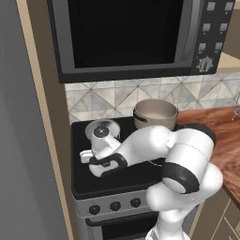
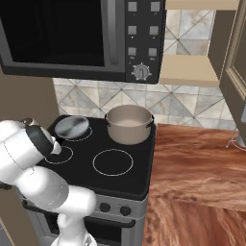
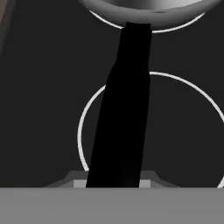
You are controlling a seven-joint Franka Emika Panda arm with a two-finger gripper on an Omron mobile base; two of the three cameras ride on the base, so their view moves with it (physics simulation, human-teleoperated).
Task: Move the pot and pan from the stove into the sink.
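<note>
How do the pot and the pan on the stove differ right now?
The pot is deep, beige and wide; the pan is shallow, silver and smaller. The pot has short side handles; the pan has one long black handle, which runs down between the jaws. Both sit on the stove's rear burners.

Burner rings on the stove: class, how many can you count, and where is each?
3 show clearly: front right, bare; front left, partly behind the arm; back left, under the pan. A fourth may be hidden under the pot, back right.

1 pot (image 2: pixel 129 124), 1 pan (image 2: pixel 72 127), 1 stove (image 2: pixel 139 180)
</note>
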